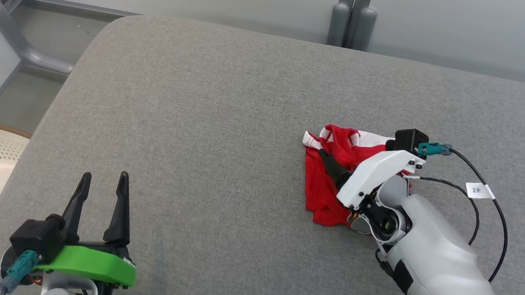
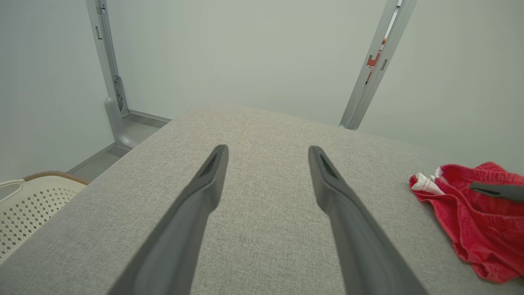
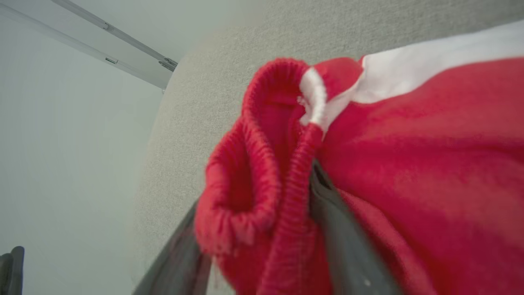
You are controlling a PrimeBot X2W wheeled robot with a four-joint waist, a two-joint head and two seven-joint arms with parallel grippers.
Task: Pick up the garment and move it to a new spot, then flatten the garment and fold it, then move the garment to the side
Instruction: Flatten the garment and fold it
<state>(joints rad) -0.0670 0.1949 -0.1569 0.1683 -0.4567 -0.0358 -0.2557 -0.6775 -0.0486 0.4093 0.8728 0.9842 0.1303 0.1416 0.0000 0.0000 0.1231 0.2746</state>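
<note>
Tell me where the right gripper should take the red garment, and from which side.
Take the ribbed waistband at the far end of the garment. It stands up off the grey surface as a rolled ridge, so a finger can probably go each side. Come in low from the robot's right, as the right gripper lies now, straddling that ridge.

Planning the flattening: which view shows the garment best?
The head view: the crumpled red-and-white garment shows nearly whole on the grey table. The left wrist view cuts it off at the edge; the right wrist view shows its waistband close up between dark fingers.
</note>
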